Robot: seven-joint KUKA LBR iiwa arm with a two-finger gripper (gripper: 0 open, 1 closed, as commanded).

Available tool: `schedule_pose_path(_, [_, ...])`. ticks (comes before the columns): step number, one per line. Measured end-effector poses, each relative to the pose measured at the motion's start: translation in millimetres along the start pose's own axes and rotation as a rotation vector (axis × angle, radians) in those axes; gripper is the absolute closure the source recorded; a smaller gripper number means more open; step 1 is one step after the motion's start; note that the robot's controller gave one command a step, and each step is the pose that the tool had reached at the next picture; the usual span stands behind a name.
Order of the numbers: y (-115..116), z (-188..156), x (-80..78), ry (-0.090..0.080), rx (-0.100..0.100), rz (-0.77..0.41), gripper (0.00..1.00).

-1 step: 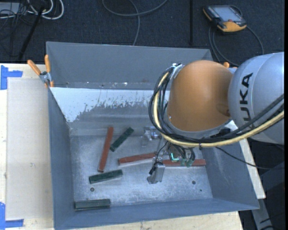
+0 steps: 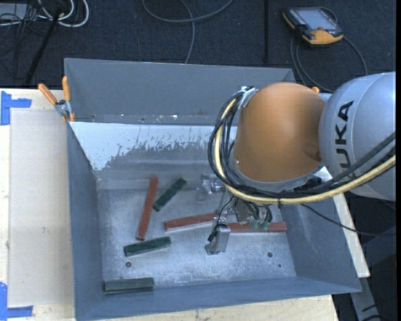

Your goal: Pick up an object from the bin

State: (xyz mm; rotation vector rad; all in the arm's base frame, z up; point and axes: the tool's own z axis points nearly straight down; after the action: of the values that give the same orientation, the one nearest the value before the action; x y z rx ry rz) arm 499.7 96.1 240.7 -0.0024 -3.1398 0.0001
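- Location: we find the two-finger gripper (image 2: 217,238) low over the floor of the grey metal bin (image 2: 83,233), below the arm's orange wrist cover (image 2: 281,132).
- Target: two thin, reddish-brown flat sticks lie nearly end to end, one left of the gripper and one to its right. They lie flat across the middle of the floor.
- Tool state: we cannot tell whether the gripper is apart, together or clamped on a stick, because the wrist and cables mask it from above. We see nothing lifted off the floor.
- Handling: we judge each stick light and stiff, probably wood or plastic. It should not bend or crush under a firm grip. Its faces look smooth, so it may slip or pivot if held near one end.
- Grasp point: we recommend closing across the narrow width of one stick near mid-length, to one side of where the gripper stands. The stick should then hang level rather than swing.
- Risk: each stick sits low on the floor, so the gripper must come right down to the metal to catch its edges.
- Neighbours: a third reddish-brown stick (image 2: 147,207) and a short dark green bar (image 2: 169,194) lie to the left, apart from these two. Another dark green bar (image 2: 147,247) lies nearer the front, and a third (image 2: 128,285) lies by the front wall. None blocks the grasp.
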Motion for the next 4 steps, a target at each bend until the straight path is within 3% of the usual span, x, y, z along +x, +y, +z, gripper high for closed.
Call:
schedule_pose_path(1, [-2.4, 60.2, -28.1, -0.006, -0.001, -0.078, 0.0])
schedule_pose_path(2, [-12.0, 81.9, -63.3, -0.001, 0.0, 0.005, 0.0])
schedule_pose_path(3, [-4.8, 106.2, -77.2, -0.003, 0.0, -0.302, 0.0])
schedule_pose_path(4, [-15.4, 169.3, -85.1, -0.003, 0.0, -0.155, 0.0])
